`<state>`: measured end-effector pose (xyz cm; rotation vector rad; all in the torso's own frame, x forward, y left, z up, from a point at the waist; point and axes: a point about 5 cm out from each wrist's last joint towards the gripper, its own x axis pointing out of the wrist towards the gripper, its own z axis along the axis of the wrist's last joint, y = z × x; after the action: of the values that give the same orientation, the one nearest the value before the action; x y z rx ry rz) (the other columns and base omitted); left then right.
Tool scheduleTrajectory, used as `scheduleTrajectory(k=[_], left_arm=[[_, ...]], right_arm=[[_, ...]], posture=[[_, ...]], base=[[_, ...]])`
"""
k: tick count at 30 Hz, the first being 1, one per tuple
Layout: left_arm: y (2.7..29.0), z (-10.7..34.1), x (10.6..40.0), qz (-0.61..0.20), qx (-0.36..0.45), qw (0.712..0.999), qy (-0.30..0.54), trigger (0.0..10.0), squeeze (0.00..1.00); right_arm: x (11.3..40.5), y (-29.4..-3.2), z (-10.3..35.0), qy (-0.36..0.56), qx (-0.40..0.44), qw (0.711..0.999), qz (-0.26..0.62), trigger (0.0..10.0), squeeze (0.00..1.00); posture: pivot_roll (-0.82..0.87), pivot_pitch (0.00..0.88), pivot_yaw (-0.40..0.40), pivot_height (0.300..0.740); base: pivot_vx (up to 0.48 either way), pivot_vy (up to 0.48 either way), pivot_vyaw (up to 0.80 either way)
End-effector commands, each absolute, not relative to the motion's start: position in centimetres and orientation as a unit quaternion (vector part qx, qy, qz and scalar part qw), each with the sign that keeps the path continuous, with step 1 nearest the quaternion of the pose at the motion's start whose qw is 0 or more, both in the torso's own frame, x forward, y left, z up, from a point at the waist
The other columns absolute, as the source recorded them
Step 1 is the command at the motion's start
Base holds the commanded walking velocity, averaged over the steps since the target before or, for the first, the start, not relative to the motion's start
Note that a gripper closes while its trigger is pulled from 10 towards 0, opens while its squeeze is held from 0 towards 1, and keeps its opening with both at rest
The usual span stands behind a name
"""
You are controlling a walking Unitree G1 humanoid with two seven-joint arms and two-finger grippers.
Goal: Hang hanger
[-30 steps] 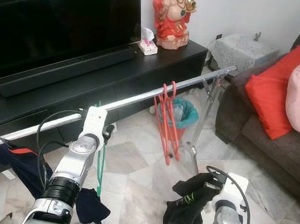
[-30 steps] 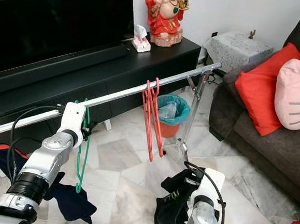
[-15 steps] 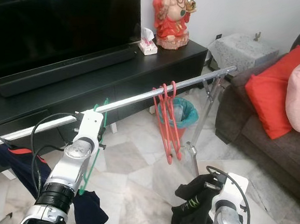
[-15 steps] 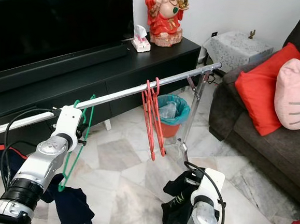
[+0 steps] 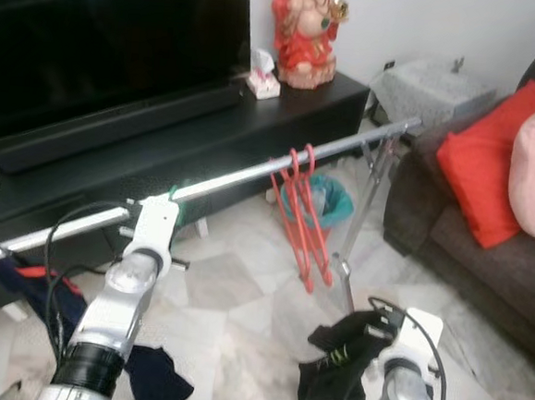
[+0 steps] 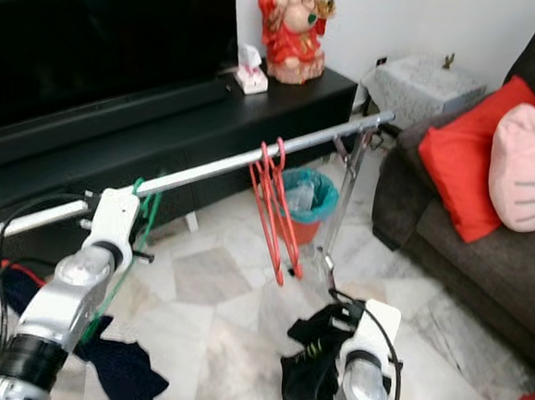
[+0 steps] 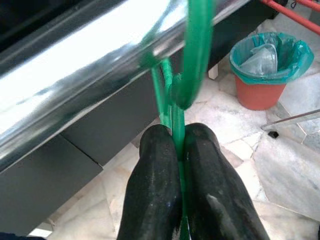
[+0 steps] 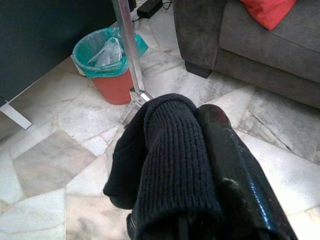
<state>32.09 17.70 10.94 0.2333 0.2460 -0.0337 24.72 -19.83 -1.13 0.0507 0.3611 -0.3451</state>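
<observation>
At the chrome rail [image 5: 251, 173] in front of the TV cabinet [image 5: 256, 116], the green hanger [image 7: 176, 85] is held by the left pincer [image 7: 179, 150], whose two black fingers [image 7: 155, 185] are clamped together on the thin neck just below the hook. The hook is seen looped over the rail, so the hanger is judged to be seated or very nearly so. The hanger is judged light, thin and springy, and smooth enough to swing or slide along the polished rail; the neck is the best grip point, since the hook stays steered from there. Release should be made only once the hook bears fully on the rail. Further along the rail, red hangers [image 5: 301, 217] are hung. A black knitted garment [image 8: 170, 160] is gripped in the right pincer [image 8: 200, 210], held low above the marble floor [image 5: 239, 327].
</observation>
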Motion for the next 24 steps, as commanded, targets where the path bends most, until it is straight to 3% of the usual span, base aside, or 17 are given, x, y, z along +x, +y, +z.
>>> scheduleTrajectory(k=[1, 16, 17, 18, 24], left_arm=[[17.9, 11.1, 31.8, -0.021, 0.118, 0.985, 0.124, 0.0, 0.0], [17.9, 12.0, 30.3, -0.027, 0.089, 0.991, 0.093, 0.0, 0.0], [17.5, 12.0, 29.9, -0.049, 0.075, 0.993, 0.078, 2.5, 0.0], [17.3, 12.1, 29.6, -0.064, 0.071, 0.993, 0.069, 10.0, 0.0], [18.1, 11.0, 28.1, -0.078, 0.065, 0.993, 0.063, 10.0, 0.0]], right_arm=[[25.2, -19.7, -0.7, 0.166, 0.026, 0.972, -0.167, 10.0, 0.0], [25.2, -19.6, -0.8, 0.167, 0.024, 0.972, -0.163, 10.0, 0.0], [25.1, -19.6, -0.8, 0.167, 0.024, 0.972, -0.162, 10.0, 0.0], [25.1, -19.6, -0.8, 0.167, 0.024, 0.972, -0.162, 10.0, 0.0], [25.0, -19.7, -0.9, 0.17, 0.022, 0.972, -0.16, 10.0, 0.0]], posture=[[-0.08, 0.0, 0.039, 0.74], [-0.08, 0.0, 0.039, 0.74], [-0.09, 0.0, 0.038, 0.74], [-0.09, 0.0, 0.038, 0.74], [-0.09, 0.0, 0.034, 0.74]], base=[[0.0, 0.0, 0.0], [0.0, 0.0, 0.0], [0.0, 0.0, 0.0], [0.0, 0.0, 0.0], [0.0, 0.0, 0.0]])
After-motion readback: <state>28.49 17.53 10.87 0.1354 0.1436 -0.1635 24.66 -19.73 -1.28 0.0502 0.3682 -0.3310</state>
